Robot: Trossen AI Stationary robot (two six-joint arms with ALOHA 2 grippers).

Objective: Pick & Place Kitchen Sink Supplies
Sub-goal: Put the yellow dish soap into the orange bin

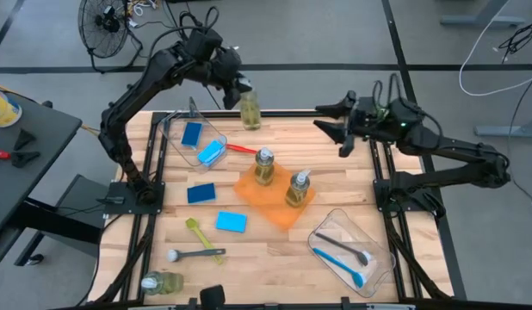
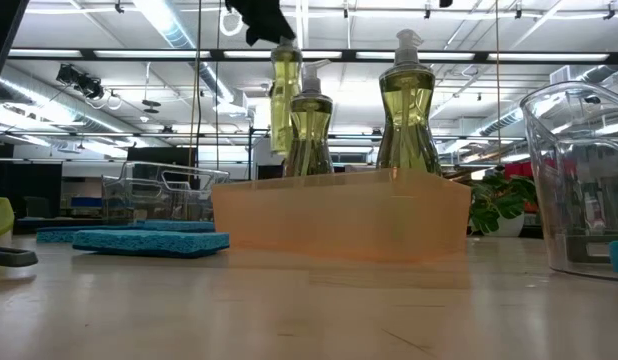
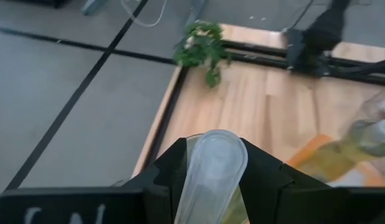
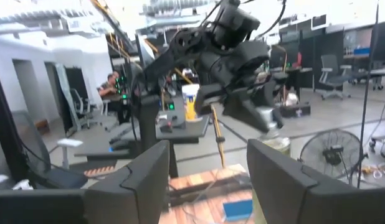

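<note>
Clear pump bottle, yellowish soap, left tool-held.

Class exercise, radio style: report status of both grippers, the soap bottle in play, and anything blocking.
Left gripper shut on soap bottle, held aloft near the table's far edge. Right gripper open, empty, moving. Two bottles already in orange tray. Nothing blocking.

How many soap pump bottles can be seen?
4: one held up by the left gripper at the far edge, two in the orange tray, one standing at the near left corner.
</note>
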